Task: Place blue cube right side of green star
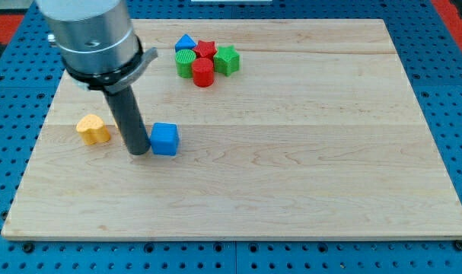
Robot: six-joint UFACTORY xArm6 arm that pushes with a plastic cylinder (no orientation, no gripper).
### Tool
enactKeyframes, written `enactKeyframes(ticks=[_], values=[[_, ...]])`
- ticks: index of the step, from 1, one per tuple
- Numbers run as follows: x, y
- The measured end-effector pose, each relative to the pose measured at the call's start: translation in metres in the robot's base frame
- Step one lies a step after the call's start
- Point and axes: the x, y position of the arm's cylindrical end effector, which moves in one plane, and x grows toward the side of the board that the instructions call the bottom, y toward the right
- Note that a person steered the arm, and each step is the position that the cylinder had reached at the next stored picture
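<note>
The blue cube (165, 139) sits on the wooden board (291, 152) left of centre. My tip (138, 151) touches the board just to the cube's left, close against its side. The green star (227, 59) lies near the view's top, at the right end of a small cluster of blocks, well above and to the right of the cube.
The cluster by the green star holds a blue triangular block (186, 43), a red star (206, 49), a green cylinder (186, 64) and a red cylinder (203, 72). A yellow heart-like block (93, 129) lies left of my tip. A blue pegboard surrounds the board.
</note>
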Motion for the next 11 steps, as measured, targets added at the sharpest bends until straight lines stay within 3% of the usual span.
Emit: enactKeyframes(ticks=[1,3,4,5,6,7,8,10,11], values=[[0.007,0.040],[-0.045,0.158],[-0.074,0.184],[-0.033,0.202],[-0.027,0.127],[-0.063,0.094],[-0.095,0.145],[-0.059,0.205],[-0.061,0.255]])
